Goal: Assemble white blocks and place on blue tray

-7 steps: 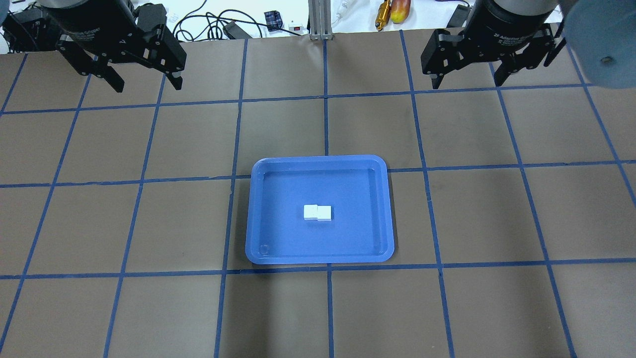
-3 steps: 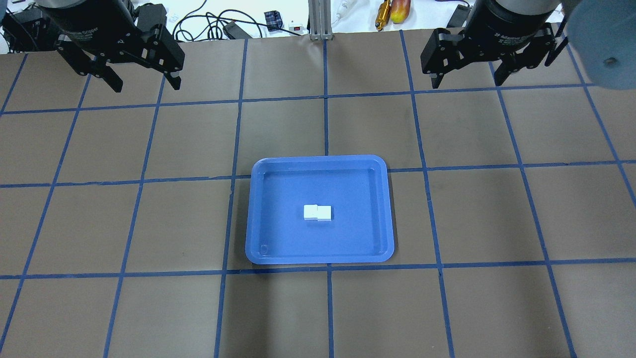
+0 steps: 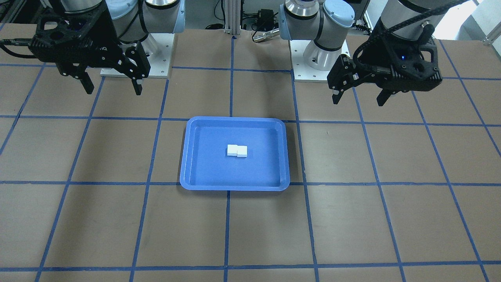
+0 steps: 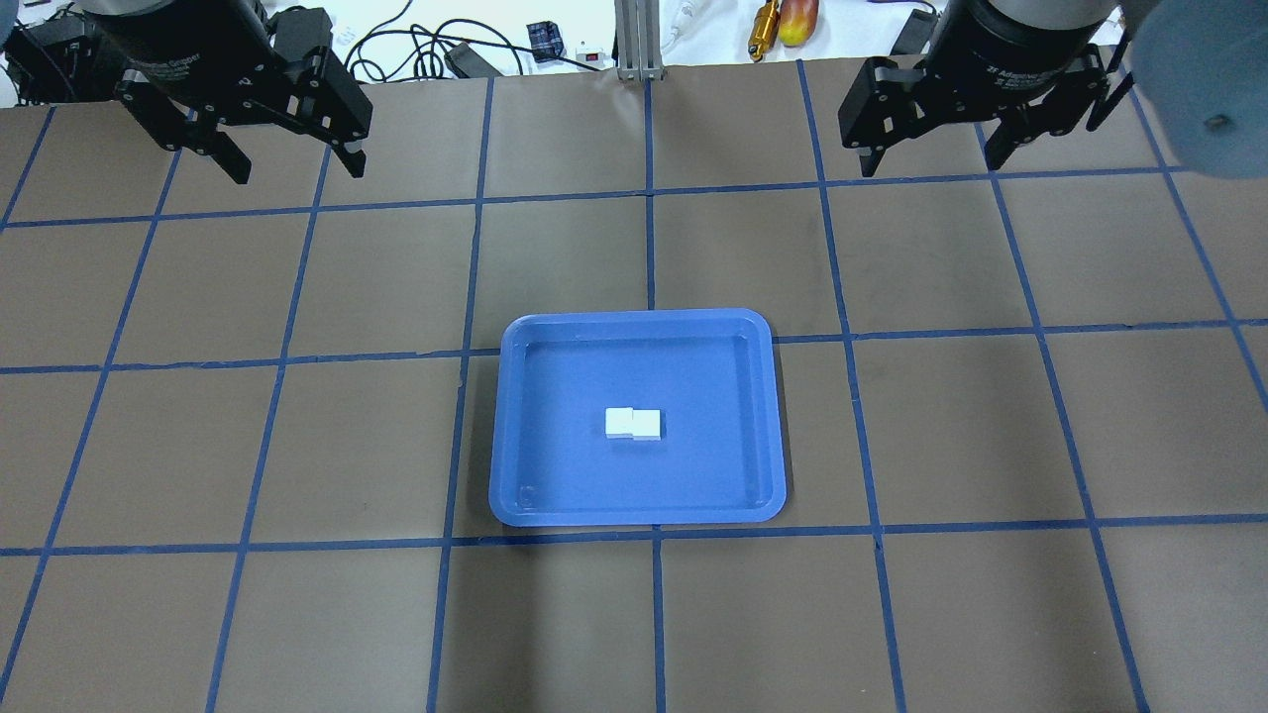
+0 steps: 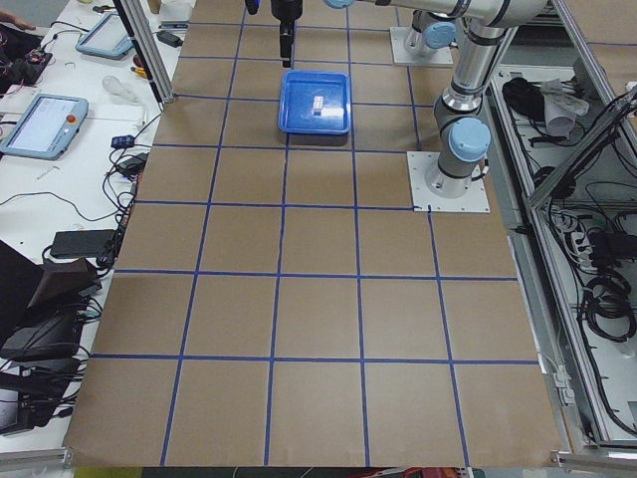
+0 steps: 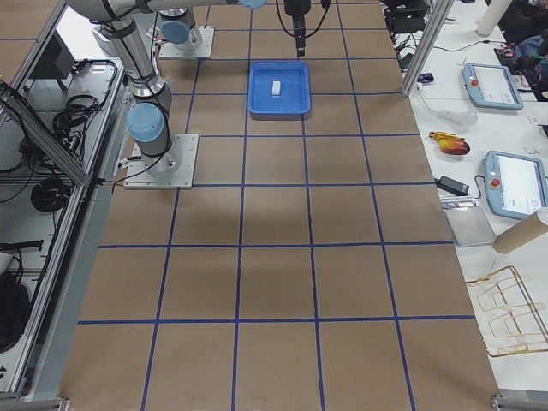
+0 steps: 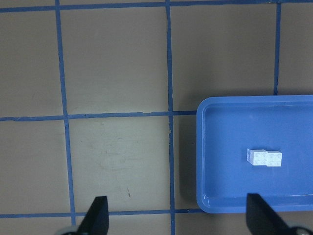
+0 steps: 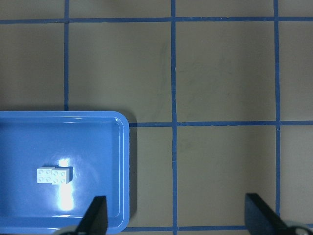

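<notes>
The two white blocks (image 4: 633, 423) sit joined, side by side and slightly offset, in the middle of the blue tray (image 4: 515, 426). They also show in the front view (image 3: 236, 150) on the tray (image 3: 188, 156), in the left wrist view (image 7: 264, 157) and in the right wrist view (image 8: 54, 175). My left gripper (image 4: 295, 168) hangs open and empty high over the far left of the table, well away from the tray. My right gripper (image 4: 931, 158) hangs open and empty over the far right. In the front view the left gripper (image 3: 358, 100) is on the right and the right gripper (image 3: 113, 89) on the left.
The brown table is marked in squares with blue tape. Cables, a small black box and a yellow-red tool (image 4: 783, 25) lie beyond the far edge. The arm bases (image 3: 317, 58) stand on the robot's side of the table.
The left gripper has barely moved. The blocks and tray have not moved.
</notes>
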`<state>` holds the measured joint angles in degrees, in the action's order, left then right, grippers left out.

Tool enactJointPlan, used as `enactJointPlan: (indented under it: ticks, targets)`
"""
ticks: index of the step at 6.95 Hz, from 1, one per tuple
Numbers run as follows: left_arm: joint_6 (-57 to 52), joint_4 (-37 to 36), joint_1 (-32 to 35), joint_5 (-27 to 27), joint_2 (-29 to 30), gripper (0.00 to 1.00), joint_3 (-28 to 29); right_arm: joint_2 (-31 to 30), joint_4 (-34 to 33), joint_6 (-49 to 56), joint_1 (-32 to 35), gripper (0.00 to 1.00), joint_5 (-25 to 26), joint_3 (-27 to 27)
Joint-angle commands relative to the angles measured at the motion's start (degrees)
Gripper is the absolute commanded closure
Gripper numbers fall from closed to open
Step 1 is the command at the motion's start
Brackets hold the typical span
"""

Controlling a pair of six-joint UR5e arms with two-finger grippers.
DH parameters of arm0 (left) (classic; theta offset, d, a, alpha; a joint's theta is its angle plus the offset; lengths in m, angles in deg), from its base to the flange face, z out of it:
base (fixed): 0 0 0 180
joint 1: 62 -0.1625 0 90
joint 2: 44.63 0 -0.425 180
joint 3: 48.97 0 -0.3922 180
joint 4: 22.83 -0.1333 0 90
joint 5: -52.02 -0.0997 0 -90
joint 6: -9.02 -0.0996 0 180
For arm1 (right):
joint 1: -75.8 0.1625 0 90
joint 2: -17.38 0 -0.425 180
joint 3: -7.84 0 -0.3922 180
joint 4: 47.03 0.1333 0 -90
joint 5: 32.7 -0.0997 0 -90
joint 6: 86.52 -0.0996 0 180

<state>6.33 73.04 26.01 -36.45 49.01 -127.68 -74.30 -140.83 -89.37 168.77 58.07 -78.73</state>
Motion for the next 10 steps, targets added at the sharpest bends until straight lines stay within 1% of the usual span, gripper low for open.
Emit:
enactJointPlan:
  ticks: [1, 9, 10]
  targets:
    - [0.0, 0.1, 0.0, 0.4, 0.1, 0.00, 0.0, 0.0, 0.0, 0.0, 0.0, 0.00, -0.1, 0.1]
    - [-0.1, 0.2, 0.0, 0.3, -0.2, 0.00, -0.3, -0.1, -0.2, -0.2, 0.2, 0.00, -0.2, 0.1]
    - [0.0, 0.3, 0.2, 0.4, -0.5, 0.00, -1.1, -0.1, -0.1, -0.2, 0.2, 0.00, -0.2, 0.1]
